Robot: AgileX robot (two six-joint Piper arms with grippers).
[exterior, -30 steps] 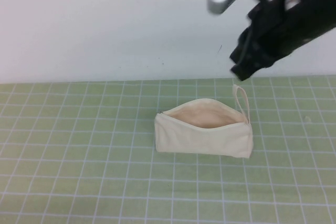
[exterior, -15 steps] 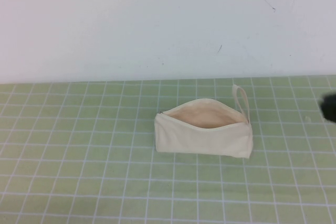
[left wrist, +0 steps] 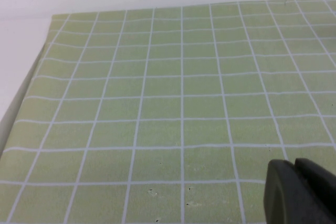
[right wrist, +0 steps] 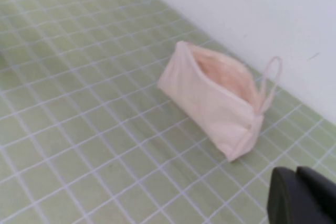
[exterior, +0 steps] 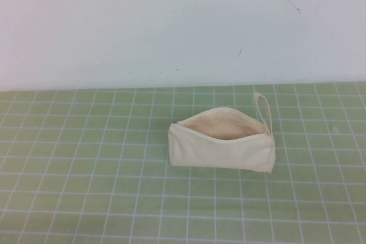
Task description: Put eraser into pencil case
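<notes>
Pencil case [exterior: 222,146] unmoved (mouth open); right hand [right wrist: 303,195] gone overhead, both hands' [left wrist: 299,190] closure unclear.

The pencil case [exterior: 222,146] stands on the desk [exterior: 86,187], a little right of the middle, with its open mouth turned up and toward the wall [exterior: 171,27] behind it. Its loop strap [exterior: 263,110] lies at the right end, on the side toward the wall. The wall rises directly behind the far edge of the desk.

The right end effector [right wrist: 302,195] is high above the desk, well apart from the pencil case. The left end effector [left wrist: 296,192] is low over a bare part of the desk, near the desk's left edge.
</notes>
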